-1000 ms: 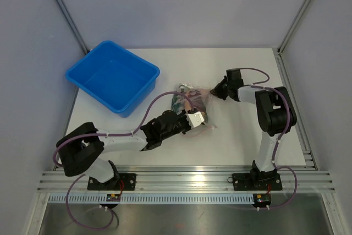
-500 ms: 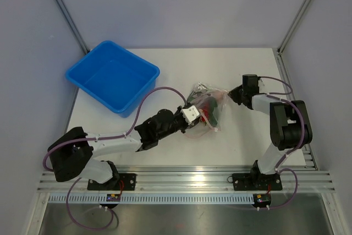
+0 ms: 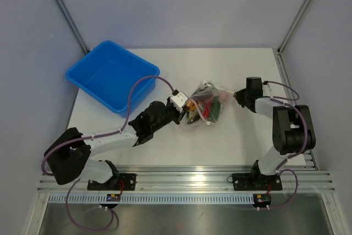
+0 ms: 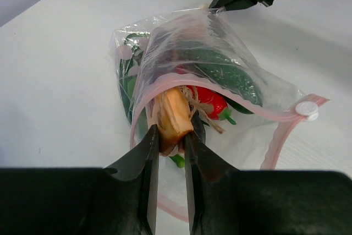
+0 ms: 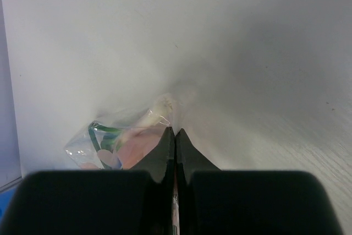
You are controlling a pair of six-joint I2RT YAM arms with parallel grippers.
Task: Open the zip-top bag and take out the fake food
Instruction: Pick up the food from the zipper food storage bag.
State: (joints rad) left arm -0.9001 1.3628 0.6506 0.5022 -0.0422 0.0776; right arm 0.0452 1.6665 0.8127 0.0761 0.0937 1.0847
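The bag is sitting mid-table, stretched btwn the two claws and well apart from the blue bin. The right claw is pinching the bag's closed far corner, fingers fully together on the plastic w/ no gap showing. It's prob. anchoring the bag so it doesn't drag along when food gets pulled out the other end. The left claw is working at the open mouth, w/ the pink zip strip gaping around it. It's gripping the orange-tan food piece btwn nearly closed fingers (only the piece itself is holding them apart). A red piece and a green piece are sitting deeper inside. The left arm is stretching high and fwd across the table, wrist aiming into the mouth. The right arm is bending at the elbow, forearm pointing left at the corner.
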